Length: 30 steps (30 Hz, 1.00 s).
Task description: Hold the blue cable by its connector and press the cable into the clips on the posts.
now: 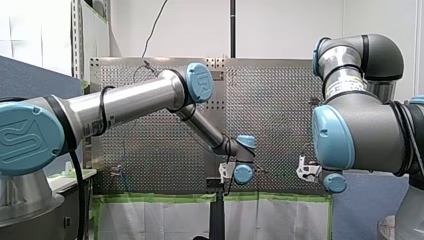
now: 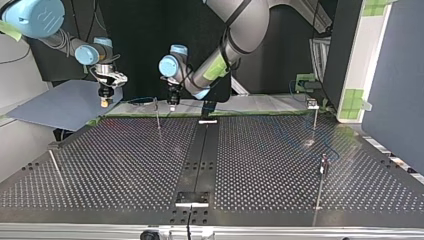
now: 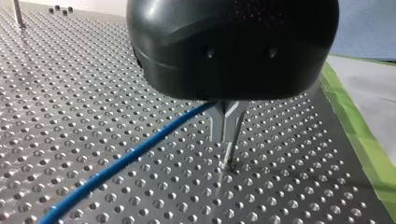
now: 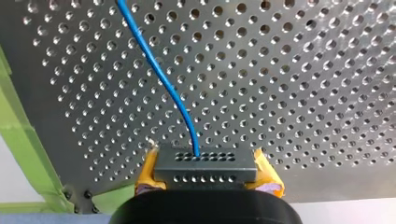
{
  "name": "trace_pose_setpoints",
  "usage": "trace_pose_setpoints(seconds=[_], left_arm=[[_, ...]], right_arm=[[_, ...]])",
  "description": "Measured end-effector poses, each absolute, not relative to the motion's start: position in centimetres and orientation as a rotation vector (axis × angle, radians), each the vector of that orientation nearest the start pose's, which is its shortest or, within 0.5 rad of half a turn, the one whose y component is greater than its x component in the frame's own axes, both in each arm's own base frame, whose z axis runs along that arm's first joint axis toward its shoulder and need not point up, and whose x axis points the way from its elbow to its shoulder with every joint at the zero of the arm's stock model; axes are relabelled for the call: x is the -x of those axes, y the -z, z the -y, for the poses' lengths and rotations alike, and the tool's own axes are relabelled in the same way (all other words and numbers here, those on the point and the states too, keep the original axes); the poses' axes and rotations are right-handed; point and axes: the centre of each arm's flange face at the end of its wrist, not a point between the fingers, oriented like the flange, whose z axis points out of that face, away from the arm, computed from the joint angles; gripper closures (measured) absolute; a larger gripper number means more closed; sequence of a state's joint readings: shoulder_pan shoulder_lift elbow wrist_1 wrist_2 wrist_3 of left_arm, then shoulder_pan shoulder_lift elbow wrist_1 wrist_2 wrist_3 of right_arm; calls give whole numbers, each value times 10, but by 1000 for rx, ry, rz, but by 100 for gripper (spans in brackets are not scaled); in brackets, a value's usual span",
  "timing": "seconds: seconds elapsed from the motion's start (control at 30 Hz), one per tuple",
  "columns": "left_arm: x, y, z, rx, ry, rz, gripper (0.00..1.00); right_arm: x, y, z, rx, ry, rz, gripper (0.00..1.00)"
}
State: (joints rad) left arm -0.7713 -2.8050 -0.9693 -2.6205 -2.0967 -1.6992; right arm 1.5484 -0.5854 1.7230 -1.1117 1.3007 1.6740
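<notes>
Perforated metal fills most of what we see: the table (image 2: 125,165), drilled all over, with green tape (image 3: 359,135) along its edge. Over it my left arm (image 1: 135,100) reaches to the middle of the front view, and my right arm (image 1: 360,130) stands bulky at that view's right. The right gripper (image 4: 205,173) has its yellow pads (image 4: 267,178) clamped on the two ends of the black connector (image 4: 205,163), held above the table near its taped edge. The left gripper (image 3: 227,158) hangs tip-down just over the holes, its metal fingers (image 3: 216,125) drawn together. The blue cable (image 3: 116,163) runs up to their root — we cannot tell whether they pinch it. From the connector the cable leads away across the table. In the top view a thin post (image 2: 157,112) stands just beside the left gripper.
</notes>
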Motion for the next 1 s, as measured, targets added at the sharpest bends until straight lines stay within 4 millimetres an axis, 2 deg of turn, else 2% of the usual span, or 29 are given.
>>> trace_pose_setpoints(seconds=[0.17,0.3,0.6,1.0], left_arm=[[-511,48,609,-158,241,-1679,99],[-513,49,611,-164,245,-1680,99],[-527,32,617,-165,255,-1670,99],[-555,17,609,-159,248,-1666,99]], right_arm=[[-147,58,620,-1349,-1475,1199,100],[-147,55,626,-1337,-1481,1192,100],[-146,47,639,-1314,-1503,1172,100],[-157,31,662,-1305,-1552,1117,100]])
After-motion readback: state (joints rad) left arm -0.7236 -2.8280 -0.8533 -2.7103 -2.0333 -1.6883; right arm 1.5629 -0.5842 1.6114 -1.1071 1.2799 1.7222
